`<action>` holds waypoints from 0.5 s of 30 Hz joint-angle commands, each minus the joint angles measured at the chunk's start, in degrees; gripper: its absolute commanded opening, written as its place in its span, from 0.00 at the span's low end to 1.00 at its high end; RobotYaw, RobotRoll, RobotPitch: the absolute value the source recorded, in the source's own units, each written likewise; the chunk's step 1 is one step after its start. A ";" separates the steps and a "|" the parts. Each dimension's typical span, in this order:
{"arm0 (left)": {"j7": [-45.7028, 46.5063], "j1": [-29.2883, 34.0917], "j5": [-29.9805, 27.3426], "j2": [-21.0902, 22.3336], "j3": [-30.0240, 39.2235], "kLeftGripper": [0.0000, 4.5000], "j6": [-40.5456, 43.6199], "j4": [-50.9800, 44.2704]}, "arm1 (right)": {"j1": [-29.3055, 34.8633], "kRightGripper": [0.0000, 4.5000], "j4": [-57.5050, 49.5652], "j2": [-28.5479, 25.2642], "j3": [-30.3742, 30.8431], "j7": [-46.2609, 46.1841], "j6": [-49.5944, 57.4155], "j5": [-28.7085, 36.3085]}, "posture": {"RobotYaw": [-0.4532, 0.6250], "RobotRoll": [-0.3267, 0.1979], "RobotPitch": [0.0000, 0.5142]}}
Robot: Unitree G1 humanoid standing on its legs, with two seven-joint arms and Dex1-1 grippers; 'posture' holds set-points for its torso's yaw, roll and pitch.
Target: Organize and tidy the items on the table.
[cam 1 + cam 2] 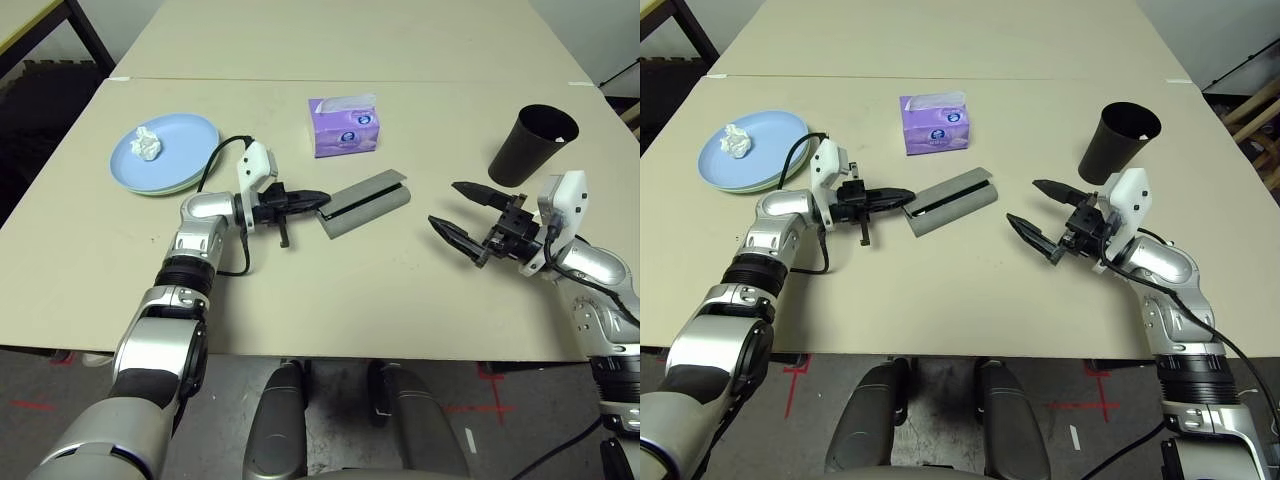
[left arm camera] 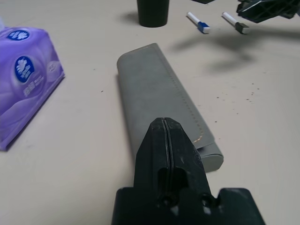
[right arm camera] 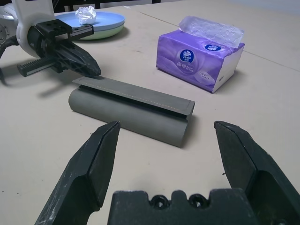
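My left arm reaches forward with the wrist bent inward, so my left gripper [image 1: 318,198] points level toward my right side, its two black fingers [image 2: 168,145] pressed flat together with nothing between them. My right arm is bent at my right side, and my right gripper [image 1: 462,212] points level, forward and leftward, its fingers [image 3: 93,161] spread wide and empty.

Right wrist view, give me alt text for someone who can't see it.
The open right hand faces a grey glasses case lying on the beige table. The shut left hand is at the case's far end, with a purple tissue box beyond.
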 commanded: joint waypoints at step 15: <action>-1.62 2.63 -0.95 -0.33 -1.70 0.01 4.55 -6.23 | -0.12 1.00 -0.87 0.21 0.54 -0.09 0.25 0.16 | 0.51 0.62 0.40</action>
